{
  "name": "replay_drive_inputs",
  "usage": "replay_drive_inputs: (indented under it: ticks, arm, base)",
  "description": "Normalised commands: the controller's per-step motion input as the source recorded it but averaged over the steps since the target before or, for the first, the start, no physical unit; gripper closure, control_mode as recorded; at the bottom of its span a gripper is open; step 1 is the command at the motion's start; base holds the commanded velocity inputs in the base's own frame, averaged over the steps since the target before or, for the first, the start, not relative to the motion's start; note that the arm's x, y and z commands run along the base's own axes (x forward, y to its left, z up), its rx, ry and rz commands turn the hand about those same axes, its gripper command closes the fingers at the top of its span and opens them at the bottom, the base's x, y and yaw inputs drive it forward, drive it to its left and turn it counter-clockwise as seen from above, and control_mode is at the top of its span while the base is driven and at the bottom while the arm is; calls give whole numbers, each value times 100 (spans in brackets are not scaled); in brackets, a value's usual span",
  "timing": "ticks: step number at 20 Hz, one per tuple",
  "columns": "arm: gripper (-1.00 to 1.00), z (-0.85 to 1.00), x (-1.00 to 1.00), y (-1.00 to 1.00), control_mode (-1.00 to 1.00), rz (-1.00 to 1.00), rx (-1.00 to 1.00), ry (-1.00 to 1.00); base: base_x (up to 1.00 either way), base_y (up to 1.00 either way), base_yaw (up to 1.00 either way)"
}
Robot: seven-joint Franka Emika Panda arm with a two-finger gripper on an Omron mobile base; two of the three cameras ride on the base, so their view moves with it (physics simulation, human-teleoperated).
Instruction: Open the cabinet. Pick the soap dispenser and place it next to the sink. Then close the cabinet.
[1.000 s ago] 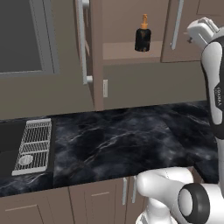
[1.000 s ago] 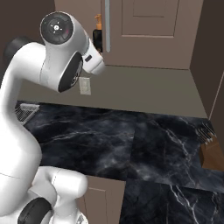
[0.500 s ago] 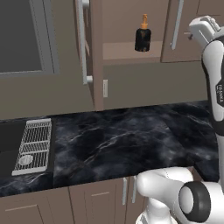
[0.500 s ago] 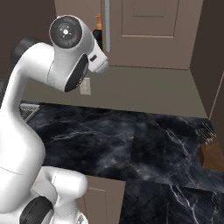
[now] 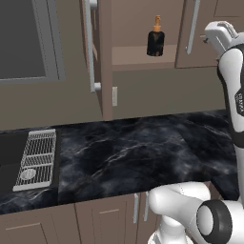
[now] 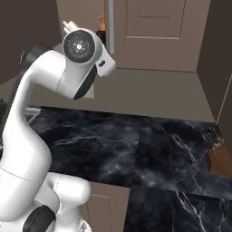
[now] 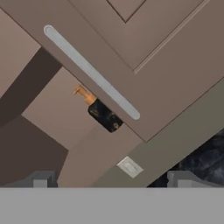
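Tool (image 7: 111,179) released, gripping nothing. Left door swung open; dispenser (image 7: 104,114) standing on shelf ahead of tool, beside right door's handle (image 7: 91,72). Advice: approach square, clearing handle, fingers straddling bottle body.

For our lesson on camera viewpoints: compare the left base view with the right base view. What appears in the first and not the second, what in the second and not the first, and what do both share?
Left base view alone: the grey-framed window and the cabinet's open left door.

Right base view alone: a wooden knife block at the counter's right edge.

Both: the soap dispenser on the cabinet shelf, half hidden behind a door edge in the right view, the sink's pale grid rack, partly hidden behind the arm in the right view, the dark marble counter and the white arm.
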Motion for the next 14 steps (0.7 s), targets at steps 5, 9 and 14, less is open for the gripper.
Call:
replay_drive_inputs:
  ticks: [5,9,14]
  arm:
    - [-100,0,35,-18,-100,0,0,0]
    - [-100,0,42,-26,-100,0,0,0]
    - [-100,0,35,-9,-100,0,0,0]
  base:
    - [0,0,0]
    - [0,0,0]
    - [0,0,0]
